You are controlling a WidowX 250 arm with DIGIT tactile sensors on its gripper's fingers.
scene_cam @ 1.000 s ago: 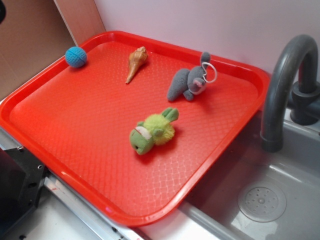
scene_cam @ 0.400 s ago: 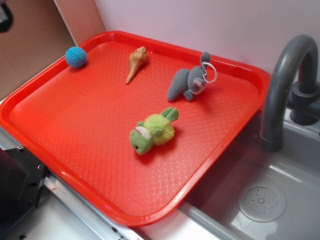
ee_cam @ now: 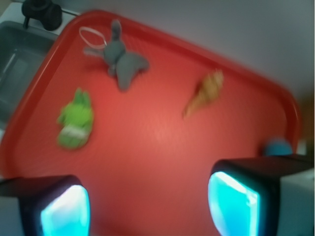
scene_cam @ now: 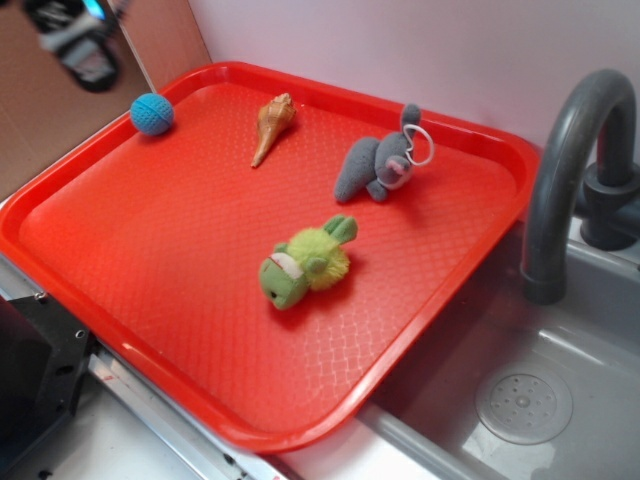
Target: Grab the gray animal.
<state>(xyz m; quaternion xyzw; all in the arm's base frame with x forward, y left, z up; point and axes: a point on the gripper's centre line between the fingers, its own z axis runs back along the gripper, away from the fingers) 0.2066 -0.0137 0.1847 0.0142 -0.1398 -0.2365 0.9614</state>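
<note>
1. landmark: the red tray (scene_cam: pixel 150 250), which bears all four small items.
2. the gray animal (scene_cam: pixel 378 162) lies on its side on the tray's far half, near the far rim and toward the corner closest to the faucet (scene_cam: pixel 570 170). its white ring (scene_cam: pixel 420 145) rests just beside the head. nothing touches it.
3. other items on the tray: the green plush frog (scene_cam: pixel 305 262) near the tray's middle, apart from the target; the tan shell-shaped toy (scene_cam: pixel 272 126) along the far side; the blue ball (scene_cam: pixel 152 113) at the far left corner.
4. the gripper (scene_cam: pixel 80 45) shows blurred in the exterior view, raised above the tray's far left corner, well apart from the gray animal. in the wrist view its fingers (ee_cam: pixel 64 209) stand spread wide with bare tray between them; jaws open, holding nothing.
5. step in hand, by judgement: the approach; no contact with the target.
6. next move, by judgement: travel across the tray toward the faucet-side corner, centre the open jaws over the gray animal's body, descend, then close. keep clear of the frog and the tray's far rim.
</note>
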